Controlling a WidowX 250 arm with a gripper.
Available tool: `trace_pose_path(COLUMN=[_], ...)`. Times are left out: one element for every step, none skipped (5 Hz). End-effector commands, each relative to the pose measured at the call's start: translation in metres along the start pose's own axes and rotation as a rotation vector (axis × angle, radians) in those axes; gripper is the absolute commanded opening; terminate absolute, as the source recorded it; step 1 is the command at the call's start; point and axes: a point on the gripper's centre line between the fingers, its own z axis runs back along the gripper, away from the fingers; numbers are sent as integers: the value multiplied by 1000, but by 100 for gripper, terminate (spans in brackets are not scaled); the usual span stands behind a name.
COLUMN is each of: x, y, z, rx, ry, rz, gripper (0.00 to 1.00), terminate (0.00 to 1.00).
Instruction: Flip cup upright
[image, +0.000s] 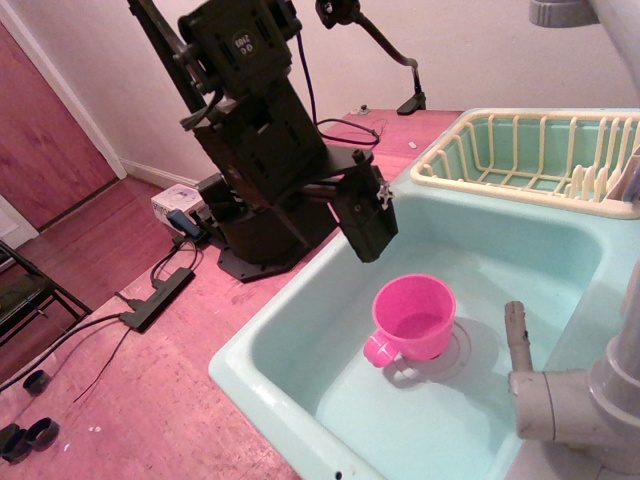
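While the pink worktop (190, 400) stretches across the lower left, the big turquoise sink (300, 330) takes up most of the right side, its basin sunk below the rim. Behind it stands the black robot arm (265, 130), bulky and angled, leaning from its base toward the sink's near-left wall. Up at the back right, the cream dish rack (470, 165) sits on the sink's far edge. A grey faucet (570, 400) juts in from the lower right, its handle pointing up over the basin. Now the gripper (368, 250): it hangs just above and to the left of the cup, apart from it, touching nothing. Whether the fingers are open or closed cannot be told from this angle; the black housing hides them. And the cup (415, 315), bright pink, stands upright on the basin floor near the drain ring, mouth open to the top, loop handle pointing toward the front left.
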Motion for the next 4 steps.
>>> trace_pose_path(x=[-3, -3, -3, -3], y=[4, 4, 4, 4], z=[17, 17, 17, 17], rx=[55, 55, 55, 55], ry=[-16, -16, -16, -16], rz=[-3, -3, -3, -3], gripper=[100, 100, 100, 100], terminate=[0, 0, 0, 100])
